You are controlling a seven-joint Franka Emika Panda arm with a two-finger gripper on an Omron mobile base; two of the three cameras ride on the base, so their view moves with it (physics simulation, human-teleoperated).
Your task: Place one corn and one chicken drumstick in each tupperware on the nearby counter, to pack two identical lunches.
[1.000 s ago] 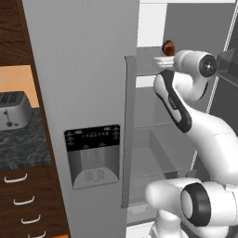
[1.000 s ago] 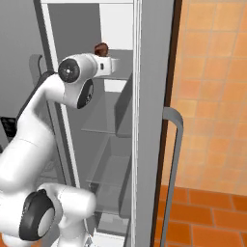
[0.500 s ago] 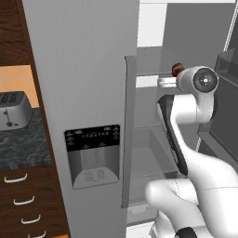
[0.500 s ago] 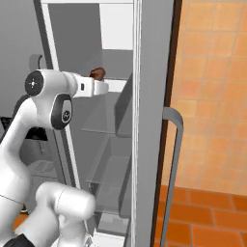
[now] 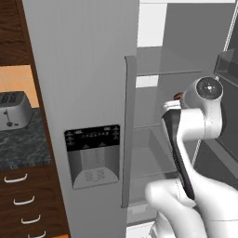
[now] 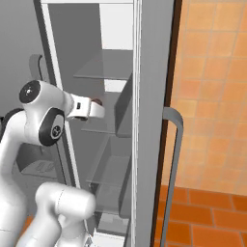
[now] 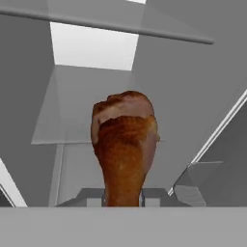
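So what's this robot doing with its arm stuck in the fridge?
It is fetching food. The white arm reaches into the open fridge, and its jaws are shut on a chicken drumstick, gripped at the narrow end with the meaty end pointing away. The drumstick is held in the air in front of the glass shelves. Off to the left, a toaster sits on the dark counter.

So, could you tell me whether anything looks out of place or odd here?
Nothing stands out. The claw is shut on the chicken drumstick, thick end outward, inside the open fridge. The toaster sits upright on the counter.
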